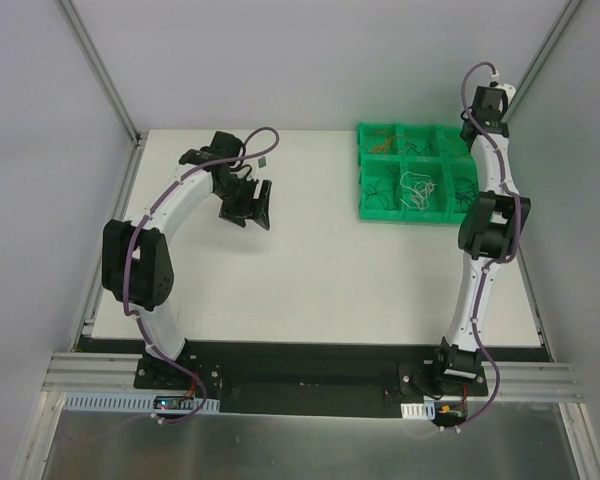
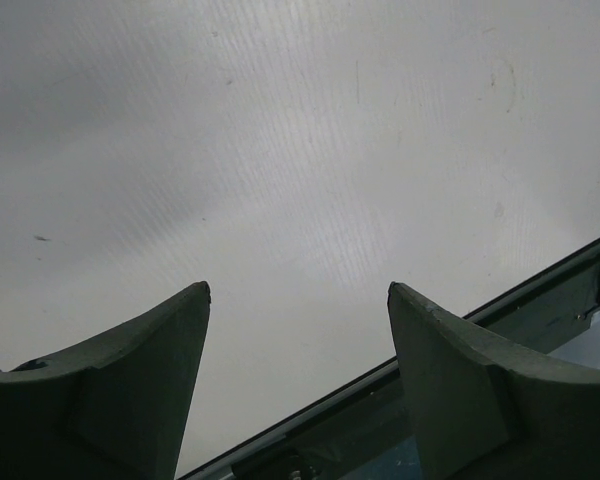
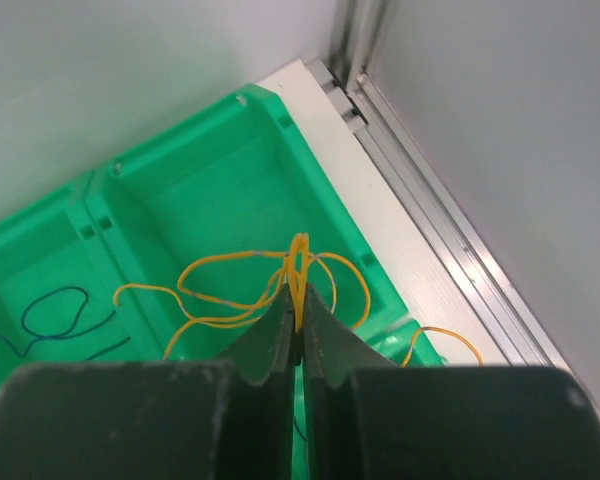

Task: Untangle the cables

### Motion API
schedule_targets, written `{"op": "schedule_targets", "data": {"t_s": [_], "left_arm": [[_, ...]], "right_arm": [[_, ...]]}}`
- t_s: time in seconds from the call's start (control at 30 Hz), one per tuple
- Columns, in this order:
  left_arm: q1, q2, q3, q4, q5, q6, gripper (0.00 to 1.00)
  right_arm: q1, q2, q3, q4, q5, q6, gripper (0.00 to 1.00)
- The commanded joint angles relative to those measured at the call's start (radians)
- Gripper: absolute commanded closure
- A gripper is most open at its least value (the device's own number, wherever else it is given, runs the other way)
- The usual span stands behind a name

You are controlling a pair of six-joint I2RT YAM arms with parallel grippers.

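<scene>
step: my right gripper [image 3: 298, 318] pinches orange cable [image 3: 216, 262] above tray [image 3: 195, 165]
left gripper [image 2: 298, 300]: open, empty
next: probably release it inside tray

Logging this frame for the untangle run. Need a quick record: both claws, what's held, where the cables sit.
left claw: open, empty, over bare table
right claw: shut on yellow-orange cable
held cable: loop pinched between the fingertips, rest trailing into a corner compartment of the green tray
blue cable: loose in the neighbouring compartment
white cable: near row, middle compartment
</scene>
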Motion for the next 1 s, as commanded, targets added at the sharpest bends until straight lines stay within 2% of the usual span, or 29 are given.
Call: {"op": "schedule_targets", "data": {"t_s": [0.0, 0.17, 0.2, 0.3, 0.33, 0.6, 0.73, 0.83, 0.97], "left_arm": [[0.028, 0.007, 0.014, -0.029, -0.005, 0.015, 0.29], [0.038, 0.004, 0.004, -0.027, 0.002, 0.003, 0.29], [0.038, 0.002, 0.002, -0.029, 0.004, 0.003, 0.29], [0.038, -0.001, -0.001, -0.029, 0.004, 0.001, 0.29], [0.038, -0.003, -0.001, -0.027, 0.005, 0.001, 0.29], [0.038, -0.039, -0.035, -0.009, 0.025, -0.004, 0.29], [0.036, -0.079, -0.079, 0.026, 0.056, -0.031, 0.29], [0.035, -0.122, -0.120, 0.049, 0.077, -0.059, 0.29], [0.029, -0.234, -0.217, 0.099, 0.097, -0.112, 0.28]], "right_arm": [[0.020, 0.067, 0.131, 0.094, -0.048, -0.047, 0.93], [0.029, 0.124, 0.199, 0.158, -0.119, -0.001, 0.84], [0.031, 0.123, 0.203, 0.152, -0.121, 0.014, 0.80], [0.032, 0.071, 0.152, 0.149, -0.111, 0.050, 0.55], [0.034, 0.051, 0.130, 0.151, -0.113, 0.051, 0.52], [0.044, -0.178, -0.019, 0.065, -0.093, 0.109, 0.44], [0.095, -0.308, -0.148, 0.008, -0.177, 0.143, 0.40], [0.173, -0.431, -0.327, -0.017, -0.177, 0.131, 0.36], [0.263, -0.635, -0.594, -0.021, -0.333, 0.186, 0.29]]}}
